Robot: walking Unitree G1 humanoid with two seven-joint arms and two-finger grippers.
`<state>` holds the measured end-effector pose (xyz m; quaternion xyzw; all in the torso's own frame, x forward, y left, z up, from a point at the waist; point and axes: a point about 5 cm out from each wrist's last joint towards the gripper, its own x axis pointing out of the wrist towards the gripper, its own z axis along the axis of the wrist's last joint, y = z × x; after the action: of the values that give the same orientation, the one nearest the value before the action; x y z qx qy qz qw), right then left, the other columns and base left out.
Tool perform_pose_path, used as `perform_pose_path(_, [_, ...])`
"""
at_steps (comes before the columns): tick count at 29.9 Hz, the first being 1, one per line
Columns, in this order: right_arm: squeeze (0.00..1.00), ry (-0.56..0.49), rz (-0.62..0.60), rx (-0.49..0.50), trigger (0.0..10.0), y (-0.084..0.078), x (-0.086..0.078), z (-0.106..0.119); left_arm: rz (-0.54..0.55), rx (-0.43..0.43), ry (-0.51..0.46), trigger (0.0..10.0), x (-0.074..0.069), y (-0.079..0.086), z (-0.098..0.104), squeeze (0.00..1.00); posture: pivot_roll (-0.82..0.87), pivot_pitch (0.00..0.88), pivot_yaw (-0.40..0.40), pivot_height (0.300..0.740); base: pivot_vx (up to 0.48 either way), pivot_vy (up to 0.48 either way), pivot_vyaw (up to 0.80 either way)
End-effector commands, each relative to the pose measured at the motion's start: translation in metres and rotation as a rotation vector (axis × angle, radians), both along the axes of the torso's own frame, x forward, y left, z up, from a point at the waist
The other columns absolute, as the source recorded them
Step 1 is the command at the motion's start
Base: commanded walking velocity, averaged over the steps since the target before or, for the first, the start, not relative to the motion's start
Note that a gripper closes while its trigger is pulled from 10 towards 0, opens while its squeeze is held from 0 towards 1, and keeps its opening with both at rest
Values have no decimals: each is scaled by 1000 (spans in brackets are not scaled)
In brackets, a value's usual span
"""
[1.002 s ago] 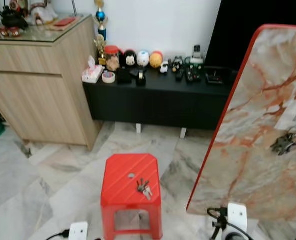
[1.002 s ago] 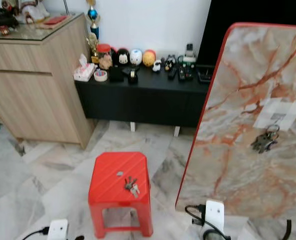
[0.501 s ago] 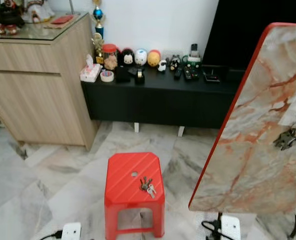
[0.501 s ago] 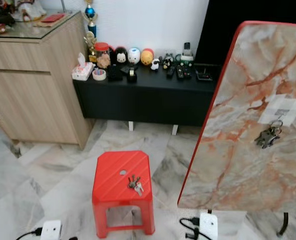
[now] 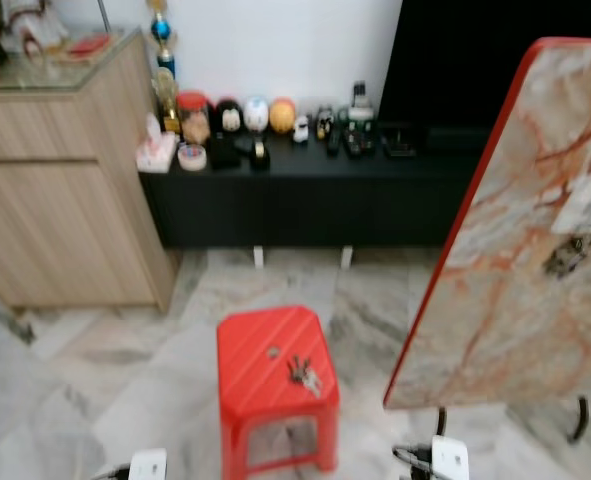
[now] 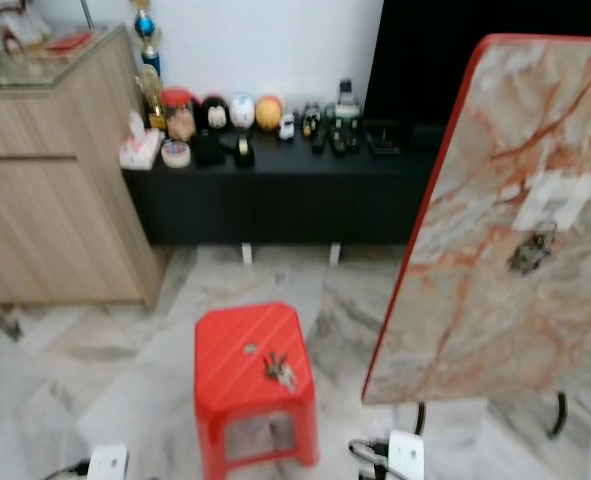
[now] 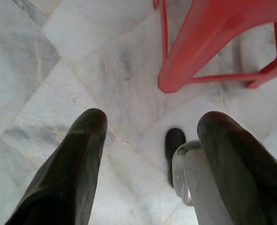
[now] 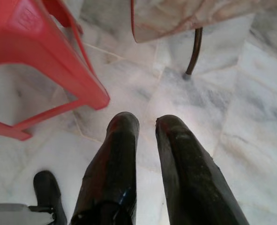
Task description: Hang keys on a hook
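A bunch of keys (image 5: 303, 374) lies on top of a red plastic stool (image 5: 265, 350) in the middle of the floor. To its right stands a tilted marble-patterned board (image 5: 515, 290) with a red rim. A second bunch of keys (image 5: 567, 255) hangs on a hook on that board. Both arms hang low by the floor. In the left wrist view my left gripper (image 7: 152, 136) is open, beside a leg of the stool (image 7: 213, 42). My right gripper (image 8: 146, 124) is shut on nothing above the floor, between the stool (image 8: 26, 42) and the board's metal leg (image 8: 194, 51).
A light wooden cabinet (image 5: 65, 200) stands at the left. A low black console (image 5: 305, 200) with small figurines runs along the back wall, with a dark screen (image 5: 475, 60) above it. Pale marble floor (image 5: 125, 370) surrounds the stool.
The whole picture has shifted and blurred, so the camera has moved. The keys still lie on the stool and the other bunch still hangs on the board.
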<state>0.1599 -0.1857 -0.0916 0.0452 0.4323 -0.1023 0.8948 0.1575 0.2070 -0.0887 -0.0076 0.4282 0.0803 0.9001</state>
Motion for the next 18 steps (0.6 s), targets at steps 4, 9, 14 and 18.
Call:
perform_pose_path(4, [0, 19, -5, 12, 10000, 0, -6, -2, 13, 15, 15, 10000, -4, 10, 0, 0, 43, 0, -20, 740, 0, 346, 0])
perform_pose_path(9, [0, 22, -3, 14, 10000, 0, -6, -3, 14, 14, 14, 10000, -4, 11, 0, 0, 42, 0, -20, 740, 0, 344, 0])
perform_pose_path(14, [0, 21, -3, 19, 10000, 0, -5, -3, 16, 12, 14, 10000, -4, 13, 1, 0, 42, 0, -20, 740, 0, 343, 0])
perform_pose_path(18, [0, 18, -9, 25, 10000, 0, -5, -2, 22, 13, 21, 10000, -6, 19, 1, 0, 43, 0, -20, 740, 0, 347, 0])
